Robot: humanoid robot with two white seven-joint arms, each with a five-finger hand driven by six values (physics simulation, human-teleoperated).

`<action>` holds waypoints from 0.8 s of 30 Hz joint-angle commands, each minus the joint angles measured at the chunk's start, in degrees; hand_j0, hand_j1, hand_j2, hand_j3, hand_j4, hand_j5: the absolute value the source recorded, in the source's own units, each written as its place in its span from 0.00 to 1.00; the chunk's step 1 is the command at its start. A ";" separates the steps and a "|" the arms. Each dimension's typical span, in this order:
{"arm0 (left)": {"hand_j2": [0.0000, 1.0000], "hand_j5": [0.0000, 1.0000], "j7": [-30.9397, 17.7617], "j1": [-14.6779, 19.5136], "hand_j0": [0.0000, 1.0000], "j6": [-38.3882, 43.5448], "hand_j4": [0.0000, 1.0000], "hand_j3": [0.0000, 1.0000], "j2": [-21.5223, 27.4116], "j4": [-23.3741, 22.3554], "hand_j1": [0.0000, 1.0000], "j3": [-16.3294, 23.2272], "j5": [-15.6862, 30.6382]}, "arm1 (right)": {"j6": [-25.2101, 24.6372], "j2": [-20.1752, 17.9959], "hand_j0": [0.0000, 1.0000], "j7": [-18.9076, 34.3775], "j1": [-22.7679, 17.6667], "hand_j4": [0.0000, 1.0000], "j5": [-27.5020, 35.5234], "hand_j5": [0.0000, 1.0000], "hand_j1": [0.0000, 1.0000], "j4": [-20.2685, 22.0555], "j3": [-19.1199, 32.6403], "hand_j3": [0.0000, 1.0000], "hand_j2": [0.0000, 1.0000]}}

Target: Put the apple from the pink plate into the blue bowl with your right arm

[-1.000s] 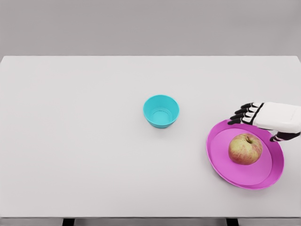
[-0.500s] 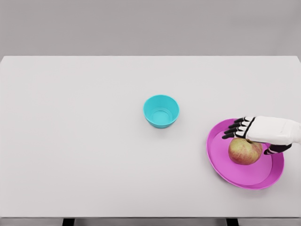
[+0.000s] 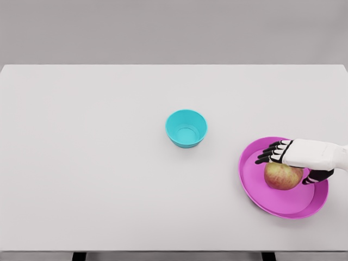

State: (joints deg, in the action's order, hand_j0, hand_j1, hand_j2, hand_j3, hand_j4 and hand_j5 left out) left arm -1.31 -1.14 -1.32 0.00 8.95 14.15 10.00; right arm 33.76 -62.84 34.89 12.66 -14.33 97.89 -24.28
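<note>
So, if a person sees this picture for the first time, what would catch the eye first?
Most likely the pink plate at the table's right side, with the apple on it and the right hand directly above the apple, its dark fingers stretched out to the left, not closed around the fruit. Next, the blue bowl, alone near the middle of the white table.

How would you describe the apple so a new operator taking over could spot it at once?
Start from the white table and look to its near right corner, where a pink plate lies. The apple sits on that plate, partly under the right hand, whose fingers are spread above it. It is the only round, yellow-red thing here; the blue bowl stands apart near the table's middle.
</note>
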 commanded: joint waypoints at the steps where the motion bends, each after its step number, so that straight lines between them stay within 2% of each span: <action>1: 1.00 1.00 -0.01 0.00 1.00 0.00 1.00 1.00 0.00 0.02 1.00 -0.08 0.02 | 1.24 0.00 1.00 0.11 0.00 1.00 -3.07 1.00 1.00 -0.50 -0.77 1.00 1.00; 3: 1.00 1.00 -0.01 0.00 1.00 0.00 1.00 1.00 0.00 0.02 1.00 0.00 0.02 | 1.24 0.09 1.00 0.11 0.00 1.00 -3.07 1.00 1.00 -0.50 -0.77 1.00 1.00; 5: 1.00 1.00 -0.01 0.00 1.00 0.00 1.00 1.00 0.00 0.02 1.00 0.00 0.02 | 1.24 0.00 0.72 0.11 0.00 0.72 -3.07 0.72 0.72 -0.42 -0.77 0.72 0.72; 6: 1.00 1.00 -0.01 0.00 1.00 0.00 1.00 1.00 0.00 0.02 1.00 -0.08 0.02 | 1.24 0.00 0.63 0.11 0.00 0.63 -3.07 0.63 0.63 -0.41 -0.86 0.63 0.63; 8: 1.00 1.00 -0.01 0.00 1.00 0.00 1.00 1.00 0.00 0.02 1.00 0.00 0.02 | 1.24 0.00 0.53 0.11 0.00 0.53 -3.07 0.53 0.53 -0.41 -0.86 0.53 0.53; 19: 1.00 1.00 -0.01 0.00 1.00 0.00 1.00 1.00 0.00 0.02 1.00 0.00 0.02 | 1.24 -0.09 0.52 0.11 0.88 0.52 -2.81 0.52 0.52 -0.59 0.02 0.52 0.52; 24: 1.00 1.00 -0.01 0.00 1.00 0.00 1.00 1.00 0.00 0.02 1.00 0.00 0.02 | 1.24 -0.17 0.52 0.11 0.79 0.52 -2.37 0.52 0.52 -0.41 3.36 0.52 0.52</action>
State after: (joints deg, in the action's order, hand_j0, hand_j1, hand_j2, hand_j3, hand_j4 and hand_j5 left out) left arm -1.31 -1.14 -1.32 0.00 8.96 14.13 10.02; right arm 35.02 -62.93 35.02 13.45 -16.92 97.41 -22.23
